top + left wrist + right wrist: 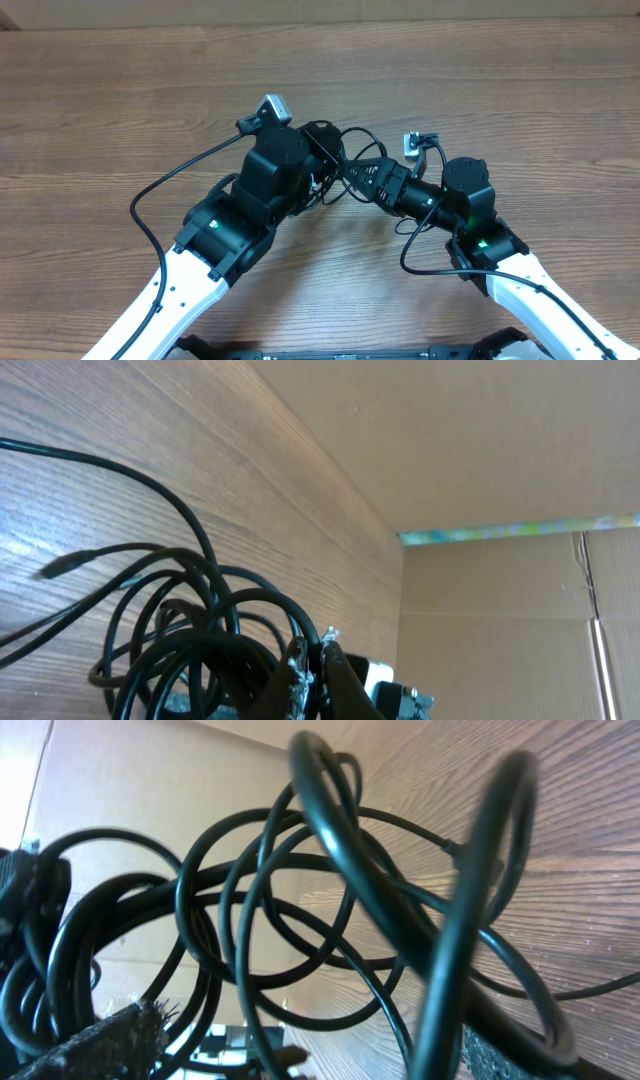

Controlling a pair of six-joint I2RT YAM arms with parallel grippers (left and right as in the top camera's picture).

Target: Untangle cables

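Wood-grain table (100, 100); left gripper (318, 657) pinched shut, right gripper (300, 1052) spread around tangled thin black cables (300, 920); closing there would likely catch several loops, tightening the knot.

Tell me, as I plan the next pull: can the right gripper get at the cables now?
Likely yes: the right gripper is open, and loops of the cables hang between its fingers, with nothing else in the way.
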